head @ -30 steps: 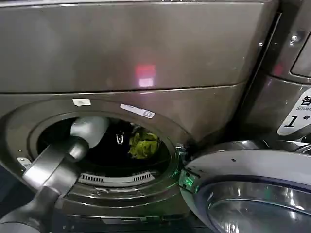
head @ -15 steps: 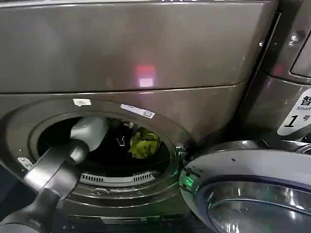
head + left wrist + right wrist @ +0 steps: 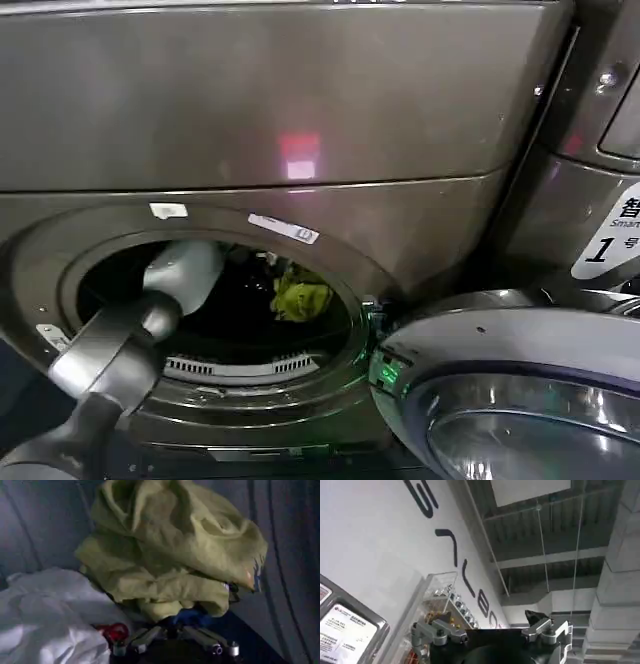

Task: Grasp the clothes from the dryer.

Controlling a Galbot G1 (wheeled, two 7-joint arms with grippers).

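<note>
The bronze-grey dryer [image 3: 300, 100] stands with its porthole open, and my left arm [image 3: 150, 310] reaches into the dark drum. Inside, my left gripper [image 3: 172, 624] has its fingers drawn together on the clothes, pinching dark navy blue fabric [image 3: 192, 616] under a bunched yellow-green garment [image 3: 170, 555]. That garment hangs above the fingers and shows in the porthole [image 3: 300, 296]. A white-grey garment [image 3: 45, 615] lies loose beside it on the drum wall [image 3: 290, 555]. My right gripper [image 3: 490, 630] is away from the dryer, pointing up at a wall and ceiling, open and holding nothing.
The dryer's round door [image 3: 520, 390] hangs open at the lower right, close to the porthole rim [image 3: 365, 310]. A neighbouring machine with a white "1" sticker [image 3: 610, 235] stands to the right. A white sticker [image 3: 283, 228] sits above the porthole.
The yellow-green garment has shifted slightly to the right and up inside the drum. The left arm has edged a little with it.
</note>
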